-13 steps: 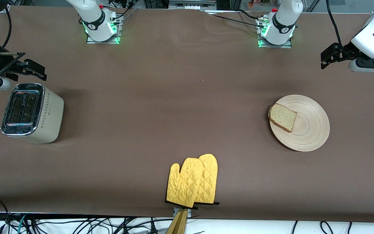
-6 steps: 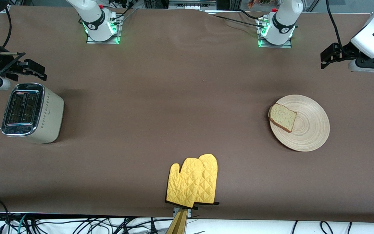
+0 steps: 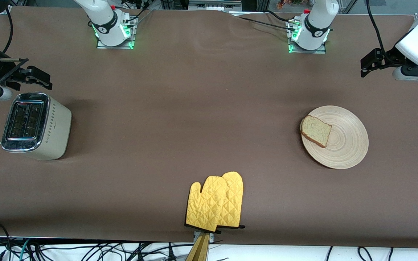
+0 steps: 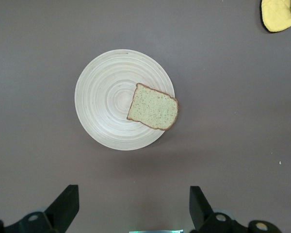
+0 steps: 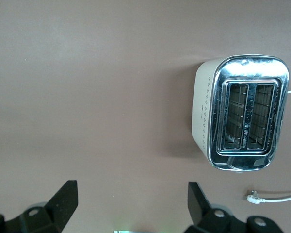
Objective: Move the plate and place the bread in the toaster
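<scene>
Here the plate lies toward the left arm's end of the table, the bread resting on its rim, overhanging slightly on the side toward the toaster. The left gripper hangs high, fingers spread wide and empty, the plate well below them, apart. The toaster stands at the right arm's end, both slots empty. The right gripper hovers beside it, likewise spread. Yellow oven mitts lie nearest the front camera.
</scene>
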Controlling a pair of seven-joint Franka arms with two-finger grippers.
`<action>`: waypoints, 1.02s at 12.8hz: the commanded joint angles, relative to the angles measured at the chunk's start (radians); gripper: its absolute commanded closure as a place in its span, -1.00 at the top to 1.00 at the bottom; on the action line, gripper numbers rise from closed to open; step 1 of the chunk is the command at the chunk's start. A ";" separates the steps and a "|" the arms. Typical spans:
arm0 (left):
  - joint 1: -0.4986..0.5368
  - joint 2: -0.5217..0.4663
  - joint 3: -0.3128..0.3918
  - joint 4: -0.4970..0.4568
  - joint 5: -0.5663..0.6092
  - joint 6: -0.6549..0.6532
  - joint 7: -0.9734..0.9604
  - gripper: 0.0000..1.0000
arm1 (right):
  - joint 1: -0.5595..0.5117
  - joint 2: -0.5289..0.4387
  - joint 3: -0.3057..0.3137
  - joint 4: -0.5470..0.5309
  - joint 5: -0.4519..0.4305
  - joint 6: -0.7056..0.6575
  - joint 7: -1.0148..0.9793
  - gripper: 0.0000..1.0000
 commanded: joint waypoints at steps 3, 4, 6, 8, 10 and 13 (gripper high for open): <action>0.000 0.008 -0.003 0.080 0.013 -0.021 0.003 1.00 | 0.000 -0.012 0.003 -0.009 -0.007 -0.003 0.018 1.00; -0.002 0.008 -0.005 0.085 0.016 -0.021 -0.006 1.00 | 0.000 -0.012 0.003 -0.009 -0.007 -0.003 0.018 1.00; 0.000 0.003 -0.006 0.103 0.014 -0.028 -0.009 1.00 | 0.000 -0.012 0.003 -0.009 -0.007 -0.003 0.018 1.00; -0.011 0.023 -0.011 0.102 0.029 -0.060 -0.009 1.00 | 0.000 -0.012 0.003 -0.009 -0.007 -0.003 0.018 1.00; -0.009 0.055 -0.011 0.106 0.033 -0.065 -0.006 1.00 | 0.000 -0.012 0.003 -0.009 -0.007 -0.003 0.018 1.00; -0.006 0.060 -0.014 0.108 0.068 -0.067 0.002 1.00 | 0.000 -0.012 0.003 -0.009 -0.007 -0.003 0.018 1.00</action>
